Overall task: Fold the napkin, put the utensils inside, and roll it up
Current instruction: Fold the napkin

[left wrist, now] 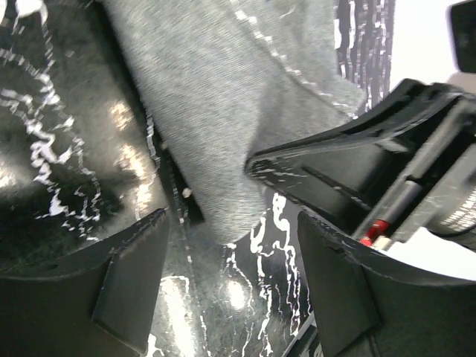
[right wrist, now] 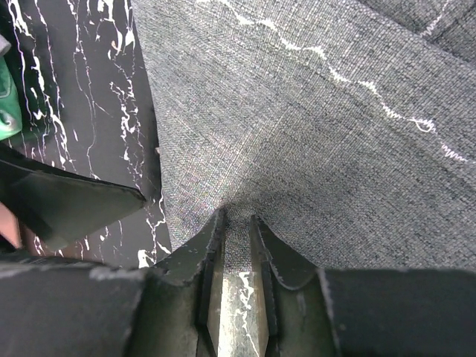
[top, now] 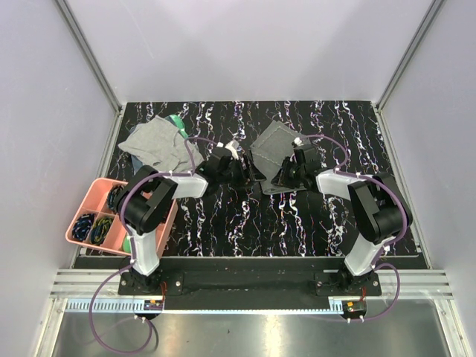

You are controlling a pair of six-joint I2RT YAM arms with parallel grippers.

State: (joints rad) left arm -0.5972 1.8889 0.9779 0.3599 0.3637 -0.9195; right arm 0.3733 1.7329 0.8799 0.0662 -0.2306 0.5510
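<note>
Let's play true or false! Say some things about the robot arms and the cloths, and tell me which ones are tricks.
1. The right jaws pinch the edge of the dark napkin. True.
2. The left jaws are shut tight. False: they stand wide open, with nothing held.
3. The pink tray sits on the right side of the table. False: it is on the left side.
4. A lighter grey cloth lies to the left of the napkin. True.

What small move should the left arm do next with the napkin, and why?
Probably close the left gripper on the napkin corner lying between its open fingertips. The right gripper pinches the napkin's edge, so a second grip would let both arms lift it for the fold.
</note>
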